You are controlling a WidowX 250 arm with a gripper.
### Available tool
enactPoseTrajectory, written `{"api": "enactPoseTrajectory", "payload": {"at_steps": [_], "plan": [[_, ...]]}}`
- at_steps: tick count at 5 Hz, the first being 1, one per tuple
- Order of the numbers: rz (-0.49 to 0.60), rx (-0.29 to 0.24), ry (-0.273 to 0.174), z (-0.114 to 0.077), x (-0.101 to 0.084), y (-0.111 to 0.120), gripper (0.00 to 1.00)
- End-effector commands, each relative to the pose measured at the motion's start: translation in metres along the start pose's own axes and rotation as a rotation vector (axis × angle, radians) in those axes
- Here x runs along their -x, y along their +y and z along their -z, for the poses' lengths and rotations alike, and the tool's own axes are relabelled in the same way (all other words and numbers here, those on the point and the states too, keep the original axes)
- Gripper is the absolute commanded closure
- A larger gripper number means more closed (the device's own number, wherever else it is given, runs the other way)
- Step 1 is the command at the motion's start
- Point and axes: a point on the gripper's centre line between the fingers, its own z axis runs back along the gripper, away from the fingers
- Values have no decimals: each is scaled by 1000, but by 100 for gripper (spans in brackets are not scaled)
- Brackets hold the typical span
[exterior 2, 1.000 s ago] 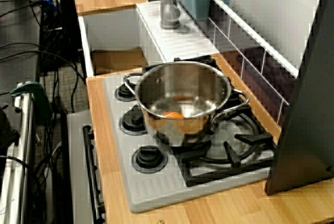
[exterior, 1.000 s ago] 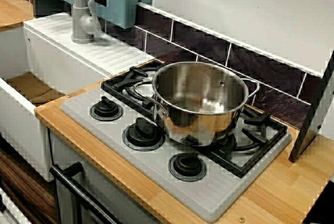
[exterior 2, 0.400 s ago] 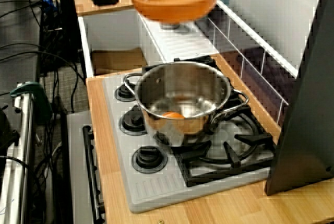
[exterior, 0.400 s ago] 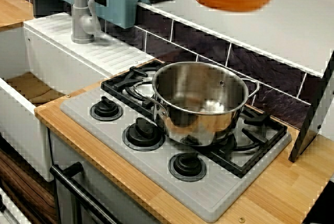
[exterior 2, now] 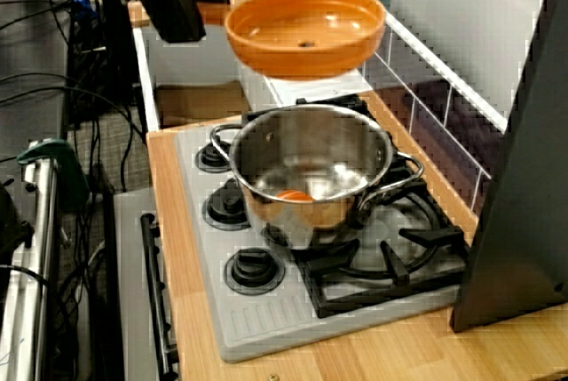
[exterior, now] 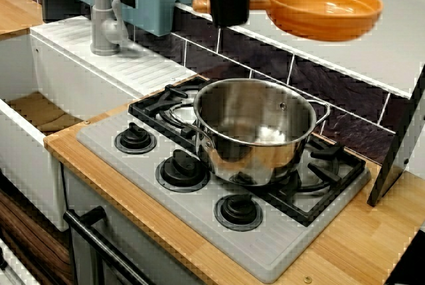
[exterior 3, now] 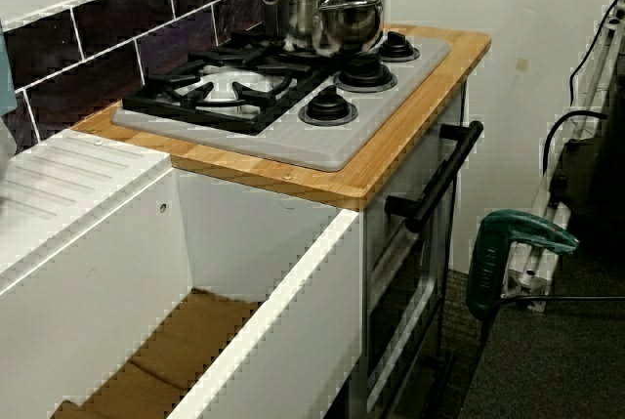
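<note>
My black gripper (exterior: 229,4) is shut on the handle of an orange pan (exterior: 325,9) and holds it level in the air. In the front view the pan hangs above and behind the far right rim of a steel pot (exterior: 255,129). From the counter's end, the gripper (exterior 2: 191,12) is at upper left and the pan (exterior 2: 306,30) floats just over the pot's (exterior 2: 311,168) far rim. The pot stands on the black grate (exterior: 319,185). An orange patch (exterior 2: 293,194) shows low inside the pot; object or reflection, I cannot tell. Across the sink, only the pot (exterior 3: 322,4) appears.
A grey faucet (exterior: 103,16) rises behind the white sink (exterior: 40,109) left of the stove. Three black knobs (exterior: 179,169) line the stove's front. A dark panel (exterior: 398,145) leans at the right end of the counter. A green clamp (exterior 3: 513,243) stands beside the oven handle (exterior 3: 435,180).
The gripper and the orange pan have come down from the top edge and shifted right in the front view, closer to the pot. The pot has not moved.
</note>
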Motion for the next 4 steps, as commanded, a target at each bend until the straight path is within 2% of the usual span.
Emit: {"api": "enactPoseTrajectory", "payload": {"at_steps": [1,4], "plan": [[30,-8,-26,9,-10,-23,100],[53,14,-8,16,-16,-38,100]]}}
